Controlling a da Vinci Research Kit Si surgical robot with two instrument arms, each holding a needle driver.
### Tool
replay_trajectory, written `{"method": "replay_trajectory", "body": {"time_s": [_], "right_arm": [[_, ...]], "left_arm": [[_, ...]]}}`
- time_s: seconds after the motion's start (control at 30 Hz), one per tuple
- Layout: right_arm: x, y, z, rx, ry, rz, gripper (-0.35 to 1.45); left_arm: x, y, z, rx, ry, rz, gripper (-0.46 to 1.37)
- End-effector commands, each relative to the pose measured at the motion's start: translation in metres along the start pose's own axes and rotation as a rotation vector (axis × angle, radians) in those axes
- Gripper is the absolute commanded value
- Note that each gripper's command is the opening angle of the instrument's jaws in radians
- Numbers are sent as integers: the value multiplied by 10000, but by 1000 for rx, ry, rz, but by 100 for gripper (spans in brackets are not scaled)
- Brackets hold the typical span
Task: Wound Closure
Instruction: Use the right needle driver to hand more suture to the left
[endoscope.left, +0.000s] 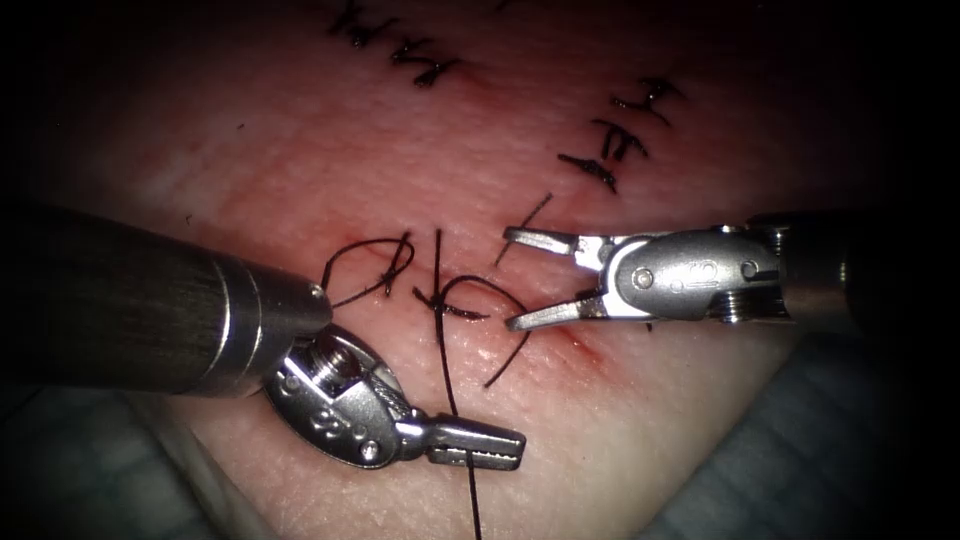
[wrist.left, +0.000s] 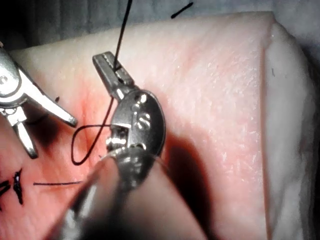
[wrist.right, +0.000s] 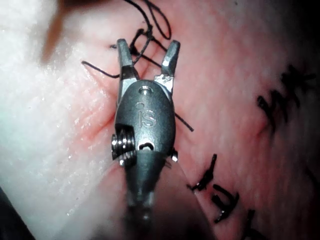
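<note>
The left tool (endoscope.left: 500, 447) sits in front of the cut (endoscope.left: 470, 310), on the thread (endoscope.left: 443, 360). The right tool (endoscope.left: 515, 280) lies right of the knot (endoscope.left: 432, 300).

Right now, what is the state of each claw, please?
Left claw: closed on the thread, below the knot.
Right claw: open, holding nothing, beside the loops on the tissue.

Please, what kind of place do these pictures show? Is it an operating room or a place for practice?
Most likely a practice bench, not an operating room. The tissue is a pale block with cut edges and rows of finished stitches. The left tool holds the thread in shut jaws; the right tool is open, holding nothing.
</note>
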Motion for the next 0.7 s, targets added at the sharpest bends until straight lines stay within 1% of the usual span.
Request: {"method": "replay_trajectory", "body": {"time_s": [0.03, 0.1, 0.13, 0.27, 0.4, 0.47, 0.53, 0.6, 0.7], "right_arm": [[8, -3, 1, 19, 7, -41, 120], [16, -8, 3, 33, 17, -73, 118], [24, -12, 6, 50, 34, -111, 115], [37, -22, 17, 83, 64, -210, 107], [37, -28, 25, 106, 88, -272, 106], [36, -30, 26, 115, 101, -278, 105], [37, -32, 26, 98, 126, -279, 105], [39, -33, 26, 103, 131, -285, 105], [42, -37, 27, 108, 158, -293, 99]], "left_arm": [[1, -5, 0, -16, 6, -18, -35], [3, -10, 0, -22, 13, -29, -35], [6, -17, 0, -25, 16, -35, -35], [14, -34, 0, -30, 26, -51, -35], [17, -43, -1, -32, 32, -65, -35], [18, -44, -1, -33, 32, -67, -35], [17, -43, -1, -33, 32, -66, -35], [17, -43, -1, -33, 33, -65, -35], [16, -44, -1, -33, 33, -66, -35]]}}
